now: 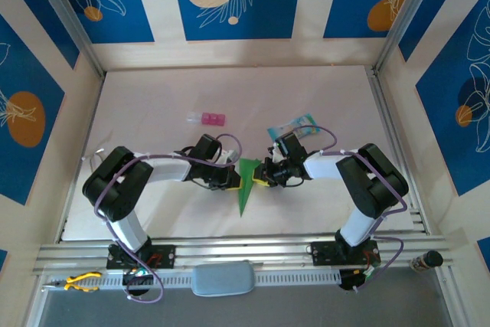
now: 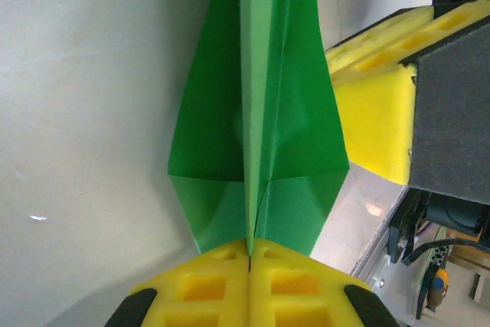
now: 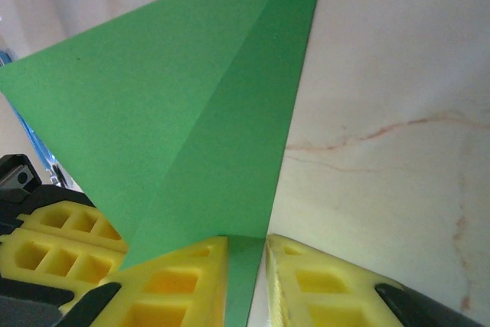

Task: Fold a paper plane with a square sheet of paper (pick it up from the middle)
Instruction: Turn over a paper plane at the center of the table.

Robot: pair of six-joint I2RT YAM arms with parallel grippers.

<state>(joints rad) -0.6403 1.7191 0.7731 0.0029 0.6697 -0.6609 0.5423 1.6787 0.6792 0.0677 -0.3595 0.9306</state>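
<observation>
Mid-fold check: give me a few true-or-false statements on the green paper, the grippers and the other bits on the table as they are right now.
1. The green paper is a flat, unfolded square. False: it is folded into a narrow pointed shape with a centre ridge.
2. The left gripper is shut on the paper's centre ridge. True.
3. The pink block lies on the table, apart from the paper. True.
4. The blue packet is held in the left gripper. False: it lies on the table just beyond the right gripper.
</observation>
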